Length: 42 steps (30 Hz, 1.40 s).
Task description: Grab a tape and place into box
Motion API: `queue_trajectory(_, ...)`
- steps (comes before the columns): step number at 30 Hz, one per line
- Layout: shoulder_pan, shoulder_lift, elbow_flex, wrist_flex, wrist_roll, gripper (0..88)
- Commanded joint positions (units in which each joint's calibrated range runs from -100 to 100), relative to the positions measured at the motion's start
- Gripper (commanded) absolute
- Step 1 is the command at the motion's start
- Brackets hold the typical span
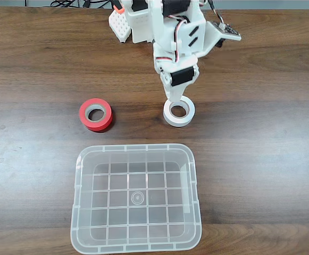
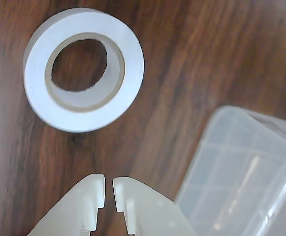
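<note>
The tape (image 1: pixel 168 116), a small white roll with a hollow core, lies flat on the wooden table right of centre. In the wrist view the tape (image 2: pixel 133 64) sits at upper left, ahead of my fingertips. My gripper (image 1: pixel 174 101) hangs just behind the roll's far edge, pointing down. Its jaws are shut, with only a thin slit between the white tips and nothing held (image 2: pixel 109 184). The box (image 1: pixel 135 149), a clear plastic bin with a grid bottom, stands open in front of the tape, and its corner (image 2: pixel 241 167) shows at lower right in the wrist view.
A red-orange roll (image 1: pixel 105 118) with a grey core lies left of the white tape, behind the bin's left corner. The arm's white base (image 1: pixel 143 26) stands at the back edge. Bare wood stretches on both sides.
</note>
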Motion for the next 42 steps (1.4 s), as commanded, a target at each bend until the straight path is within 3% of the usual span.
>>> queue_trajectory(1,-1.64,9.98,-10.47,-3.05,0.14,1.4)
queue_trajectory(7,-4.28,17.38,-15.2,-3.05,0.04,2.7)
queue_trajectory(13,-4.35,18.99,-15.38,-2.7,0.09,22.1)
queue_trajectory(16,-4.5,19.23,-15.03,-2.7,0.14,25.2)
queue_trajectory(33,-4.13,27.36,-15.47,-3.05,0.51,24.8)
queue_trajectory(39,-4.5,27.36,-15.56,-3.73,0.3,8.2)
queue_trajectory(42,-4.35,27.28,-15.56,-3.82,0.51,6.4)
